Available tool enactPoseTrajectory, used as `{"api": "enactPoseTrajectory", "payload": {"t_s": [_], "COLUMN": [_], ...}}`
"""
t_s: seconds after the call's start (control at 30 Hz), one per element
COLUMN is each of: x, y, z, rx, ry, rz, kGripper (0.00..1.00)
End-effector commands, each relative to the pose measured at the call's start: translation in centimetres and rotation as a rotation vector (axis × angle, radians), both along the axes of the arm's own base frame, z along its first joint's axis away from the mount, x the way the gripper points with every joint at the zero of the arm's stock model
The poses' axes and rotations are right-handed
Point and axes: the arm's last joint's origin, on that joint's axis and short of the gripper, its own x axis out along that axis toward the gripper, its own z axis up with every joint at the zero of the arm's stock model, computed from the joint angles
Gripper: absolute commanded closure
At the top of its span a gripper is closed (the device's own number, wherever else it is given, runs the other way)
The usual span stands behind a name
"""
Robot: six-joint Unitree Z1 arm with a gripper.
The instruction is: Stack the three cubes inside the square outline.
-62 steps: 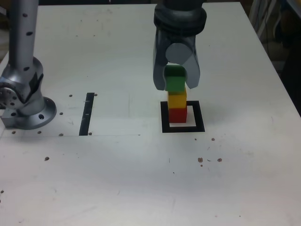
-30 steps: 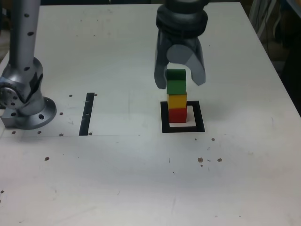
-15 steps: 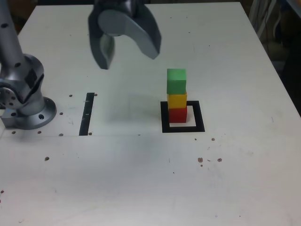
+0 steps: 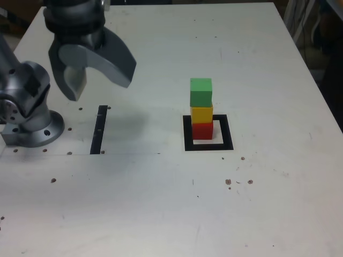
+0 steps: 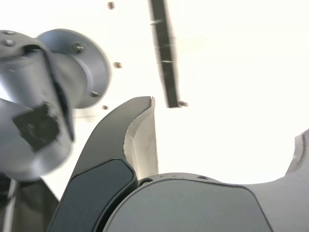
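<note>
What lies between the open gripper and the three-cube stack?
In the exterior view, only bare tabletop shows between the gripper and the stack.

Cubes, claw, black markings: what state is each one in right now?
Green cube: top of the stack
Yellow cube: in the middle
Red cube: at the bottom
Square outline: around the stack's base
Gripper: open, empty
Black strip: flat on the table

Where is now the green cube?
In the exterior view, the green cube is right of centre, on top of the yellow cube, above the red cube.
</note>
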Motion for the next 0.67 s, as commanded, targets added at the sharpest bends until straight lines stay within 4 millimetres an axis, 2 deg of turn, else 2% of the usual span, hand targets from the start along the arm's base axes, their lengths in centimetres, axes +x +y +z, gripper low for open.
{"api": "enactPoseTrajectory", "payload": {"t_s": [0.0, 0.1, 0.33, 0.63], "x": [-1.4, -2.0, -3.3, -3.6], "y": [0.2, 0.3, 1.1, 1.3], "z": [-2.9, -4.3, -5.7, -6.5], "rx": [0.003, 0.015, 0.086, 0.066], "ry": [0.057, 0.073, 0.126, 0.109], "rz": [0.001, 0.001, 0.007, -0.003], "kGripper": [0.0, 0.0, 0.0, 0.01]}}
